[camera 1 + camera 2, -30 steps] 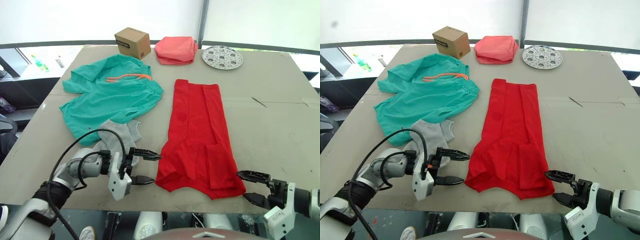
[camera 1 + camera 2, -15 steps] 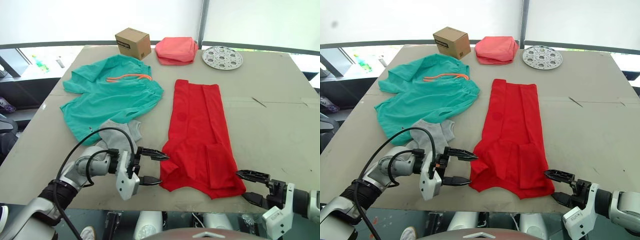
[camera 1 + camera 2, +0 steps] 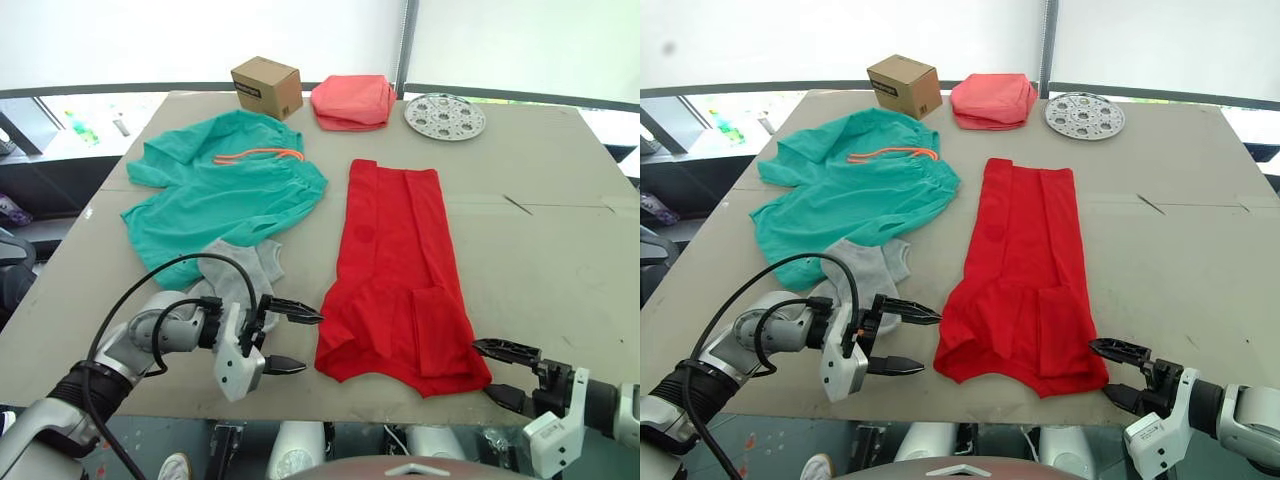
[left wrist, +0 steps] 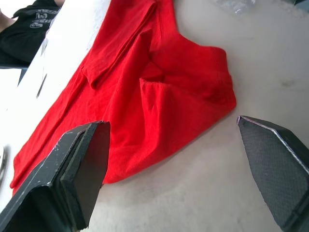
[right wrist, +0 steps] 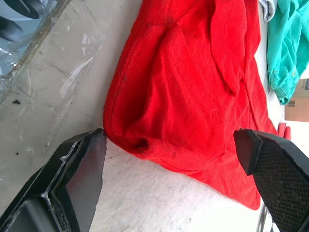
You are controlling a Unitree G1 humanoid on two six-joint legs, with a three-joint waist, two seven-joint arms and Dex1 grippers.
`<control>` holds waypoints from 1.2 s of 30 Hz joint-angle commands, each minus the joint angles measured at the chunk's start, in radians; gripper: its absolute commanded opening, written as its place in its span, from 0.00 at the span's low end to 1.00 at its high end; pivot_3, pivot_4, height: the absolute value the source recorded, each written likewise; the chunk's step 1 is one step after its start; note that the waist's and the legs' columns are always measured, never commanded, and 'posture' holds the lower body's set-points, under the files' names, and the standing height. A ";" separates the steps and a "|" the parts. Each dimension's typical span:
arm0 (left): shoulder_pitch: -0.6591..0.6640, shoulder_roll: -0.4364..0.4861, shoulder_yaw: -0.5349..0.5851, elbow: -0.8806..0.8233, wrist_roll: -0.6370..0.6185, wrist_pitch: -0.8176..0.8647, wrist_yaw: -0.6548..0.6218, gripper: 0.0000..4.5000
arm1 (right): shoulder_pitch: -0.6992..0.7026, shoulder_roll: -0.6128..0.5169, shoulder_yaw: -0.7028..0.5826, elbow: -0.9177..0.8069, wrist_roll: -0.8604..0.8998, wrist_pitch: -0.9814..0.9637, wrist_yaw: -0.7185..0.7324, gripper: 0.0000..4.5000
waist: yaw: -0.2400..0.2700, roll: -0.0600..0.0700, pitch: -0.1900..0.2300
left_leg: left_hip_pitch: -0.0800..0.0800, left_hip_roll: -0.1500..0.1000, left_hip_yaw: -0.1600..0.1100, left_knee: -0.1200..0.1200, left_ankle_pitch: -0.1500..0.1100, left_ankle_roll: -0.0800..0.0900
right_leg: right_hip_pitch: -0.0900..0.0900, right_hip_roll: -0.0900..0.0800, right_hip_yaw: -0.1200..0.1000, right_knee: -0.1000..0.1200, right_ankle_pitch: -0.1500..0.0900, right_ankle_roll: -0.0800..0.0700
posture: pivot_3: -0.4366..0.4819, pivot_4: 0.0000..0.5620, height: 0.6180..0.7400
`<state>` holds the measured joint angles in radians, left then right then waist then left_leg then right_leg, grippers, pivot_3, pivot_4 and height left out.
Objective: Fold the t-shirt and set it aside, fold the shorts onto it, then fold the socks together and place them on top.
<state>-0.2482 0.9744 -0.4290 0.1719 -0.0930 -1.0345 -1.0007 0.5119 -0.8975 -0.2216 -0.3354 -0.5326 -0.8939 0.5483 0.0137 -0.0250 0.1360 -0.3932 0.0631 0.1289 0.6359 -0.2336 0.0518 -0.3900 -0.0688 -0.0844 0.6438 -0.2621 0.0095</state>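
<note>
A lab-like test room: a plain grey worn tabletop (image 3: 560,250) with scuffs, a small brown cardboard box (image 3: 266,86), a round perforated metal plate (image 3: 445,114), and white screen walls (image 3: 200,40) behind.

on the table (image 3: 560,230): one red t-shirt (image 3: 400,270), one teal pair of shorts (image 3: 215,195), two grey socks (image 3: 240,268) at 7 o'clock, one cardboard box (image 3: 266,86) and one salmon-pink folded cloth (image 3: 350,100) at 12, one round perforated metal plate (image 3: 445,115).

Box (image 3: 265,86), pink cloth (image 3: 351,101), plate (image 3: 445,115)
</note>
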 commanded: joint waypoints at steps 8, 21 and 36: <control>-0.048 -0.035 -0.011 -0.066 -0.006 0.180 -0.118 1.00 | 0.014 0.005 0.026 -0.012 0.007 0.019 -0.016 0.99 | -0.002 -0.003 -0.002 | 0.001 0.001 0.000 0.000 0.000 0.000 | 0.000 0.004 0.001 0.001 0.001 0.001 | 0.48 0.27 1.00; -0.058 -0.069 -0.019 -0.077 -0.008 0.326 -0.264 0.01 | -0.012 -0.020 0.091 -0.005 0.094 0.104 0.047 0.75 | -0.002 -0.003 -0.007 | 0.001 0.001 0.000 0.001 0.000 0.000 | 0.000 0.004 0.003 0.002 0.000 0.000 | 0.48 0.27 1.00; 0.028 -0.102 0.080 -0.094 -0.154 0.358 -0.280 0.00 | -0.039 -0.070 0.094 0.064 0.110 0.066 0.037 0.02 | 0.000 -0.001 -0.007 | 0.000 0.001 0.000 0.002 0.000 0.000 | 0.000 0.002 0.003 0.002 0.000 0.000 | 0.48 0.27 1.00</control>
<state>-0.2239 0.8749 -0.3784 0.1072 -0.2114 -0.6844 -1.2828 0.4743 -0.9570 -0.1162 -0.2589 -0.4605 -0.8298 0.5833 0.0134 -0.0260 0.1292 -0.3934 0.0639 0.1293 0.6379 -0.2336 0.0518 -0.3901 -0.0665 -0.0814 0.6455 -0.2621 0.0093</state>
